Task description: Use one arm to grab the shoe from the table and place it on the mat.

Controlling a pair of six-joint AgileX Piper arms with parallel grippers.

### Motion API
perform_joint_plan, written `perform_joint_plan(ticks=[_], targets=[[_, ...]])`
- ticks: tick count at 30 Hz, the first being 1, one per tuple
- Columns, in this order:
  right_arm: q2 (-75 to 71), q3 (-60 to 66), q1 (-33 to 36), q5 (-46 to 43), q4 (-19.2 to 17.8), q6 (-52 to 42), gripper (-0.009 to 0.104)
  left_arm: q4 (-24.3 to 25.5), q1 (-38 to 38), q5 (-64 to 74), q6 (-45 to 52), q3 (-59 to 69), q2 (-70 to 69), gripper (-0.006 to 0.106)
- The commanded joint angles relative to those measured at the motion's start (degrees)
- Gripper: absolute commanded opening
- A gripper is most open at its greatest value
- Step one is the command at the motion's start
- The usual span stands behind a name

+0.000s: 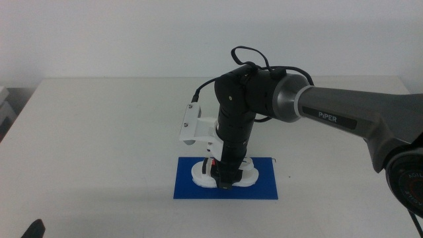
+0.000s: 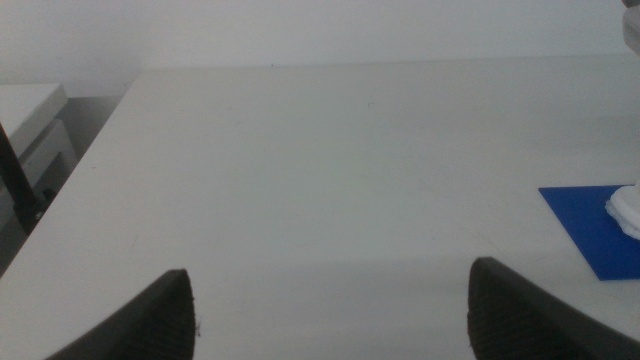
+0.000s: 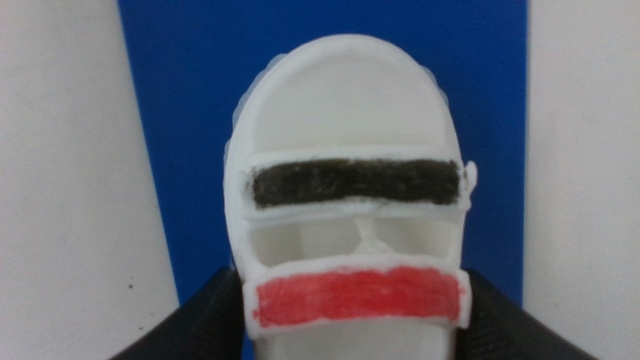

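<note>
While the right gripper (image 1: 224, 183) reaches straight down, its jaws grasp the shoe (image 1: 223, 173) by its sides — sole on the mat (image 1: 192, 188), near the counter's (image 1: 99, 132) front edge. Left gripper (image 2: 330, 310) waits, jaws released.

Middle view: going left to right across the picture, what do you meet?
Bare white table → white bracket → blue mat carrying the shoe, right end effector on it → grey PIPER arm.

Mat (image 2: 592, 228) corner, perhaps shoe (image 2: 628, 210) edge
</note>
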Motion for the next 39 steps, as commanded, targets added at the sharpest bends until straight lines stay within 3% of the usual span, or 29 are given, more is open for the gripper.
perform_joint_plan(ticks=[1,5,10,14,20,25,29,37,39], targets=[[-3.62,-1.84,-0.53,-1.01,-0.51,-0.57,0.036,-0.45,-0.24,-4.58,-0.26,0.40,-0.76,0.094],[-3.62,-1.84,-0.53,-1.08,-0.90,-0.79,0.043,-0.45,-0.24,-4.58,-0.26,0.40,-0.76,0.094],[-3.60,-1.84,-0.53,-1.23,-0.94,-0.74,0.076,-0.45,-0.24,-4.58,-0.26,0.40,-0.76,0.094],[-5.54,-1.84,-0.53,-0.40,-0.74,-0.33,0.092,-0.45,-0.24,-4.58,-0.26,0.40,-0.76,0.094],[-17.20,-1.84,-3.23,1.20,-0.95,7.74,0.092,-0.45,-0.24,-4.58,-0.26,0.40,-0.76,0.094],[-26.77,-1.62,-8.70,8.28,-3.74,15.89,0.092,-0.45,-0.24,-4.58,-0.26,0.40,-0.76,0.094],[-31.66,-1.21,-14.96,14.72,-2.59,21.95,0.092,-0.45,-0.24,-4.58,-0.26,0.40,-0.76,0.094],[-51.96,18.74,-28.72,2.80,-2.23,27.00,0.092,-0.45,-0.24,-4.58,-0.26,0.40,-0.76,0.094],[-57.59,25.57,-31.91,-1.06,-0.28,27.15,0.092,-0.45,-0.24,-4.58,-0.26,0.40,-0.76,0.094]])
